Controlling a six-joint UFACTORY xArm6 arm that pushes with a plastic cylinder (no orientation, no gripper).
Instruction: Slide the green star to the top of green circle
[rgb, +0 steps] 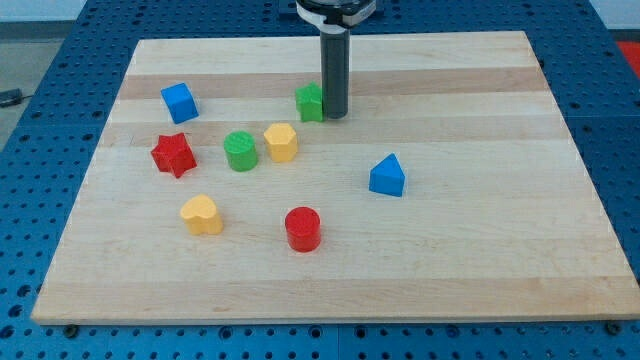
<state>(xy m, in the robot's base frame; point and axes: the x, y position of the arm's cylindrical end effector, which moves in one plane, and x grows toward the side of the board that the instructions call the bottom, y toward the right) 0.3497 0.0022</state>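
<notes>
The green star (310, 102) lies near the top middle of the wooden board (480, 250). My tip (334, 114) stands right against the star's right side, touching or nearly touching it. The green circle (240, 151) lies below and to the left of the star, next to a yellow hexagon (282, 142) on its right. The rod partly hides the star's right edge.
A blue cube (179, 102) sits at the upper left, a red star (173, 154) left of the green circle, a yellow heart (201, 215) and a red cylinder (302, 229) lower down, and a blue triangle (387, 176) at the right.
</notes>
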